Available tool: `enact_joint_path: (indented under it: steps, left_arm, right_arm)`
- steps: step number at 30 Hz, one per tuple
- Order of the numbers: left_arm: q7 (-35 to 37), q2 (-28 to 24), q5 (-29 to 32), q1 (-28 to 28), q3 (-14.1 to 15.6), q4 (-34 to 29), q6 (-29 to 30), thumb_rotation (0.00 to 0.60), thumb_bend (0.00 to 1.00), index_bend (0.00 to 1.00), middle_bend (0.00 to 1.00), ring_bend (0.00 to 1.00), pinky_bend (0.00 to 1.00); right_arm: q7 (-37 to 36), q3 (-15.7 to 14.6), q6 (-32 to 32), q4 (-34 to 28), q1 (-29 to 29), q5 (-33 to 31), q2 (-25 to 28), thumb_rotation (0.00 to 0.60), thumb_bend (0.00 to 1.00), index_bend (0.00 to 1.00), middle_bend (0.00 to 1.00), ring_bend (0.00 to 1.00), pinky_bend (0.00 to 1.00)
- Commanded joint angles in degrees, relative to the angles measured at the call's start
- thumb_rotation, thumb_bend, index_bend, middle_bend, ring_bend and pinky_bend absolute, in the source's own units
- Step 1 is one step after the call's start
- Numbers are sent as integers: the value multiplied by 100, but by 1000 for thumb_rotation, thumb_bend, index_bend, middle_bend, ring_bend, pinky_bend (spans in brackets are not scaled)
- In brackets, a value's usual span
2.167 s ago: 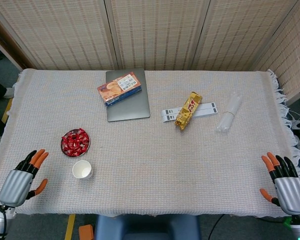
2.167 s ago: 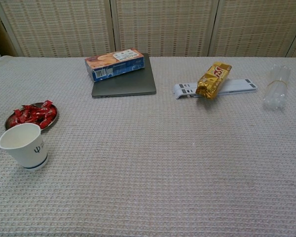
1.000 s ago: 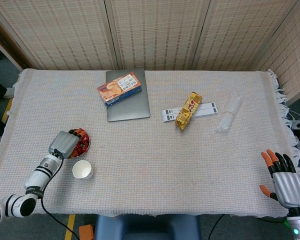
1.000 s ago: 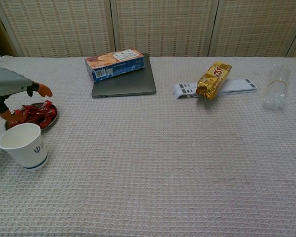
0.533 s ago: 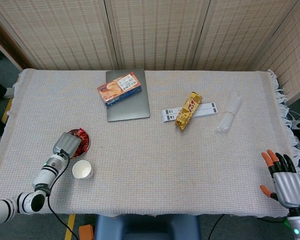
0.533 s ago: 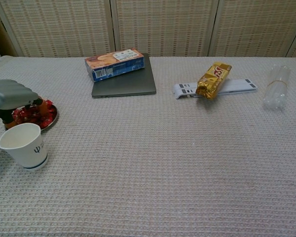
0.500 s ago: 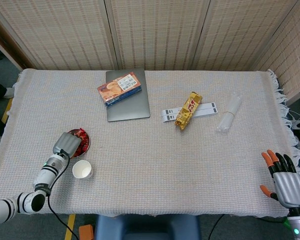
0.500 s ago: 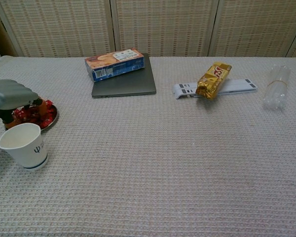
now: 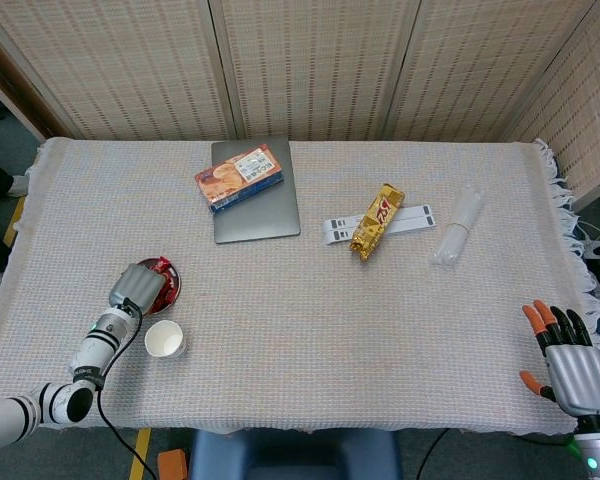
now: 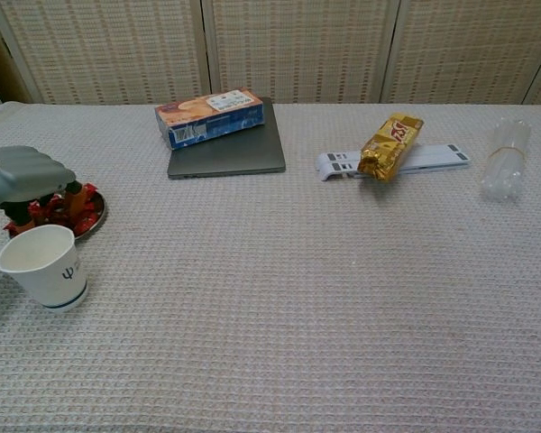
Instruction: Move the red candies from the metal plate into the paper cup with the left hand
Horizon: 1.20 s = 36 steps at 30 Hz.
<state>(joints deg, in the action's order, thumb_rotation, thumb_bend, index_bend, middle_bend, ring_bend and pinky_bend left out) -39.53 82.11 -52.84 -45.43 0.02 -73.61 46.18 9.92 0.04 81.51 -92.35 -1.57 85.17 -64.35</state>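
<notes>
Many red candies (image 10: pixel 79 207) lie heaped on the metal plate (image 10: pixel 96 220), where the left hand (image 10: pixel 29 177) reaches down with fingers curled among them; whether it has pinched one I cannot tell. The paper cup (image 10: pixel 43 266) waits empty at the plate's five o'clock, near enough for a short carry, while the right hand (image 9: pixel 572 365) rests idle and spread at the bench edge.

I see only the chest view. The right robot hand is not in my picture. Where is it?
Observer: The right robot hand is beside the near right corner of the table, fingers spread, holding nothing.
Operator: Is something inside the paper cup?
Observer: From the head view it looks empty down to its white bottom.
Operator: How much of the metal plate does the left robot hand hide?
Observer: From above, most of it; red candies show only along the plate's right side.
</notes>
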Motion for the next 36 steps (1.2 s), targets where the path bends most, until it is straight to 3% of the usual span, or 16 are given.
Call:
enact_joint_path:
  steps: [1,5,9,15,36]
  left_arm:
    - [53,45,-42,-8,18,77,-40,600,367,405,328,414,965]
    - [101,73,-95,-5,23,135,-24,600,372,454,382,445,975]
    - [181,105,-163,8,21,194,-14,600,377,550,502,491,982]
    - [351,191,-257,18,13,386,-82,600,391,616,578,517,986]
    - [718,137,-603,72,-88,459,-15,600,541,720,725,597,998]
  right_arm:
    - [3,1,0,-2,-1,-3,0,600,111,0,0,0,0]
    - [11,-3,-1,-6,-1,-8,3,600,111,0,0,0,0]
    - [14,-8,3,-12,2,-7,8,600,111,0,0,0,0]
    - [53,-9,-17,-20,-5,-30,3,600,111,0,0,0,0]
    - [124,0,-78,-49,-34,-102,-3,600,111,0,0,0,0]
